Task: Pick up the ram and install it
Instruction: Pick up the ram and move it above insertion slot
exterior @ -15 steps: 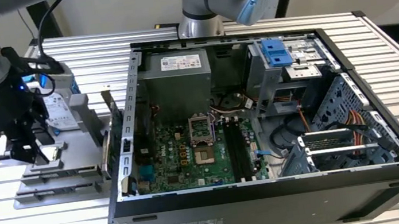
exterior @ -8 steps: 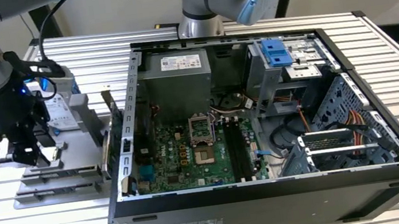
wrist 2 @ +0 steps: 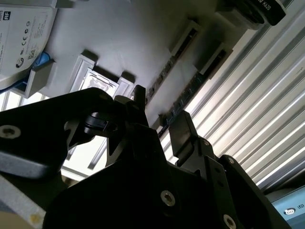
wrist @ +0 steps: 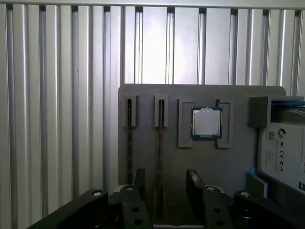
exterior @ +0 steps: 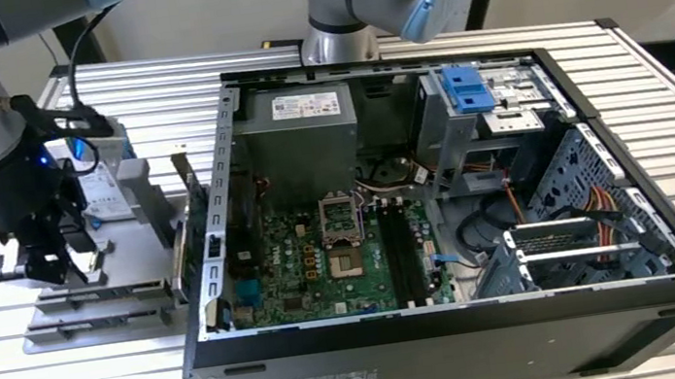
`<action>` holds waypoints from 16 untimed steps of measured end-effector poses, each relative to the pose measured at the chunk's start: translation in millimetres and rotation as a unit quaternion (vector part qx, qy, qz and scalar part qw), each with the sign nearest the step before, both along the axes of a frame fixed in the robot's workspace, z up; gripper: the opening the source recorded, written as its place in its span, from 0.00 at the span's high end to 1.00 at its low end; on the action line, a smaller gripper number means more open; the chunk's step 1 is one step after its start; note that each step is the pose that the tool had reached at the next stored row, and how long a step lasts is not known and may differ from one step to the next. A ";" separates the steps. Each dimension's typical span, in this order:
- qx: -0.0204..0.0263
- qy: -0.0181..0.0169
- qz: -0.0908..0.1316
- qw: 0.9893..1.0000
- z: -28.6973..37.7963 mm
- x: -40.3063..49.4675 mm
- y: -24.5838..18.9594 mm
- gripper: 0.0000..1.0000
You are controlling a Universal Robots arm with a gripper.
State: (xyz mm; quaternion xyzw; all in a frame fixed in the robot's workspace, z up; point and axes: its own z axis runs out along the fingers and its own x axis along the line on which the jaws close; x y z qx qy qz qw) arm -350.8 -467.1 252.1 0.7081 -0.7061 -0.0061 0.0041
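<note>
While above the tray [wrist: 228, 162], gripper [wrist: 166, 179]: jaws apart, empty
ram [wrist: 160, 143]: on edge in tray slot

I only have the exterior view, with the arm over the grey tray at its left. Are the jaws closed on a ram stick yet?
Observer: No. In the first wrist view the gripper has its jaws open, with nothing clamped.
Operator: What is it lined up with?
Observer: The ram stands on edge in the tray, next to the processor, and runs into the gap between the jaws.
Operator: Any other stick nearby?
Observer: Yes, a second stick stands parallel to it, outside the jaws, on the side away from the processor.
</note>
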 end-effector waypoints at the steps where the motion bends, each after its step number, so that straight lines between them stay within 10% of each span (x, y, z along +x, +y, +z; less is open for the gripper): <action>1: 0.000 0.000 0.000 1.000 -0.9 0.0 0.0 0.00; 16: 0.000 0.000 0.000 1.000 -13.7 0.0 -0.1 0.00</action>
